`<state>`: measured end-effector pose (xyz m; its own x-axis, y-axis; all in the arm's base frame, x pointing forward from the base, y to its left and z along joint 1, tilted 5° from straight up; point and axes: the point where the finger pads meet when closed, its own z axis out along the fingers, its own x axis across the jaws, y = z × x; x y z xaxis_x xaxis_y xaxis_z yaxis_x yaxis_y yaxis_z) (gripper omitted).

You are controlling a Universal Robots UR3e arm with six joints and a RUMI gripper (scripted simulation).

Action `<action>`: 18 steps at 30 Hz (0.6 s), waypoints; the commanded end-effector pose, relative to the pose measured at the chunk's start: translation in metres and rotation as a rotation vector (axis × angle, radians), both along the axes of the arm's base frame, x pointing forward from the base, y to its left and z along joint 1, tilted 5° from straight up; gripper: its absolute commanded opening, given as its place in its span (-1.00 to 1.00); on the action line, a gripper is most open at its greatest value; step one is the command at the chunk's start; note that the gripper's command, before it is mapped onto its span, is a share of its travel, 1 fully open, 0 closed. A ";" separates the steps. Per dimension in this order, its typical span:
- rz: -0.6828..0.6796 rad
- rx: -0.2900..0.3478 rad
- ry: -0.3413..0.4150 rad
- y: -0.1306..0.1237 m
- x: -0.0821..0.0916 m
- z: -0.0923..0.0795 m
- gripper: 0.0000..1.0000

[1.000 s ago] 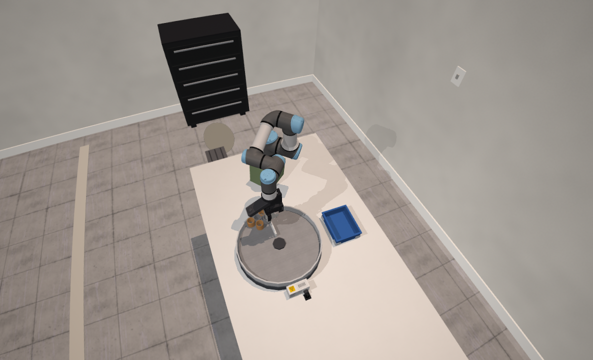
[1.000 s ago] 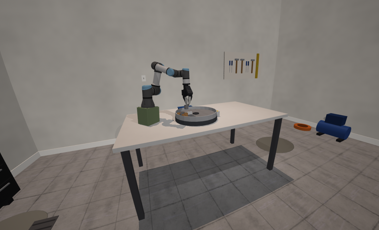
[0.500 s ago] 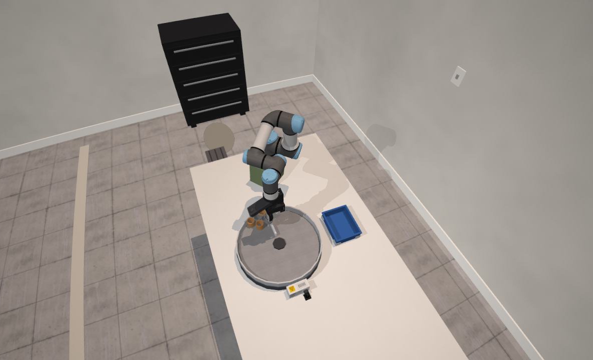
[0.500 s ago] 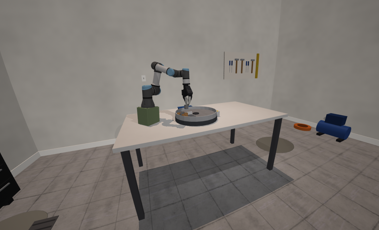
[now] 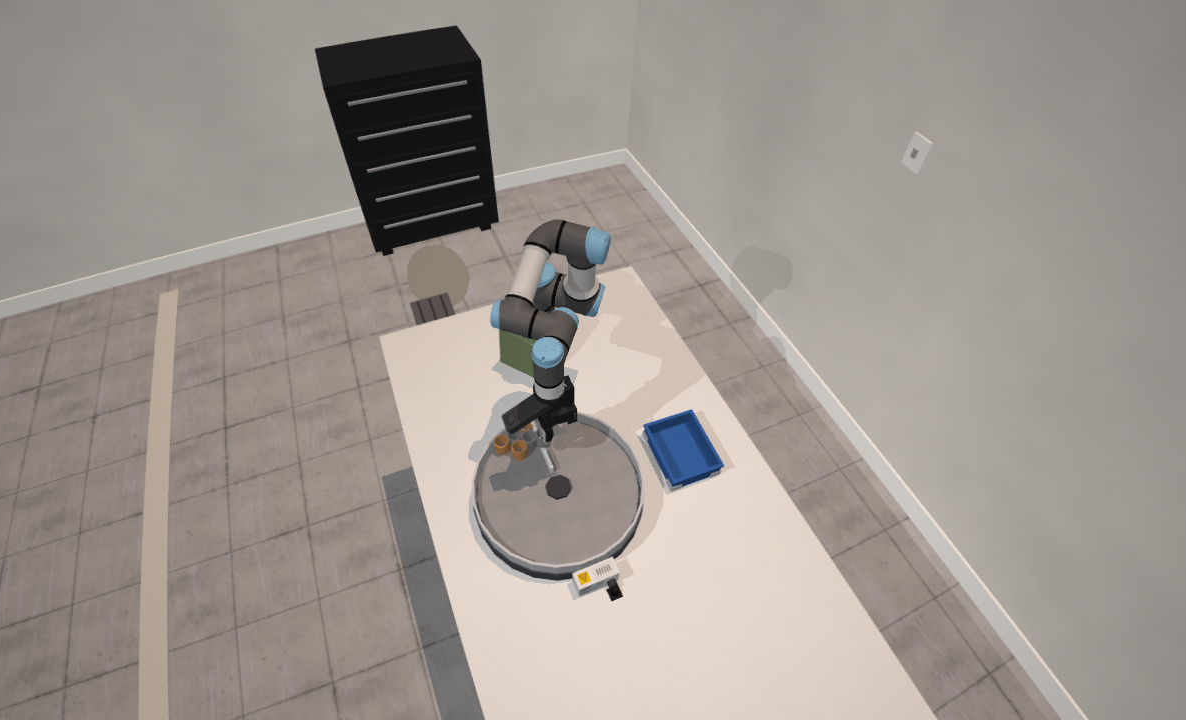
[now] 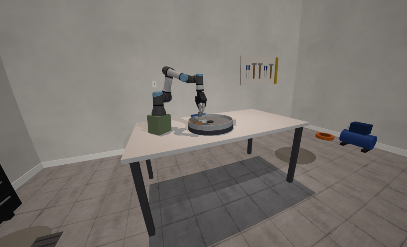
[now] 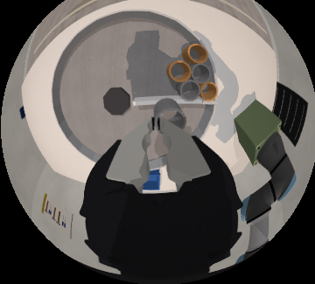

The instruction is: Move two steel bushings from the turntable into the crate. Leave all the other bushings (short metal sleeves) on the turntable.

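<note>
My gripper (image 5: 545, 439) (image 6: 201, 112) (image 7: 156, 118) is shut on the wall of a steel bushing (image 6: 199, 114) (image 7: 164, 107), held above the turntable (image 5: 636, 501) (image 6: 211, 129) (image 7: 58, 70) near its rim. On the turntable, one grey steel bushing (image 7: 201, 65) and another grey steel bushing (image 7: 181, 90) stand among three orange-brown bushings: one (image 5: 500, 449) (image 7: 185, 56) at the outer side, one (image 5: 518, 454) (image 7: 170, 72) nearer the middle, and a smaller one (image 7: 202, 94) by the rim. The blue crate (image 5: 698, 474) (image 7: 154, 180) stands beside the turntable; no bushing shows inside it.
A pale bar (image 5: 550, 460) (image 7: 149, 100) lies across the turntable beside the bushings. A dark hub (image 5: 558, 487) (image 7: 116, 100) is at its centre. A white box (image 5: 595, 575) with a yellow label stands at the rim. The green pedestal (image 6: 159, 124) (image 7: 258, 122) is under the arm's base.
</note>
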<state>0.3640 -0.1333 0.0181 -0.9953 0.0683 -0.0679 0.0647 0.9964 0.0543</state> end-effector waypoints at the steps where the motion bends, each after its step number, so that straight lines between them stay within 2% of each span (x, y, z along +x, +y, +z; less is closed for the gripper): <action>1: 0.000 -0.002 -0.002 0.008 0.004 0.002 -1.00; 18: 0.000 -0.002 -0.002 0.044 0.018 0.004 -1.00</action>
<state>0.3766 -0.1006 0.0206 -0.9953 0.0680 -0.0683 0.0643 0.9964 0.0545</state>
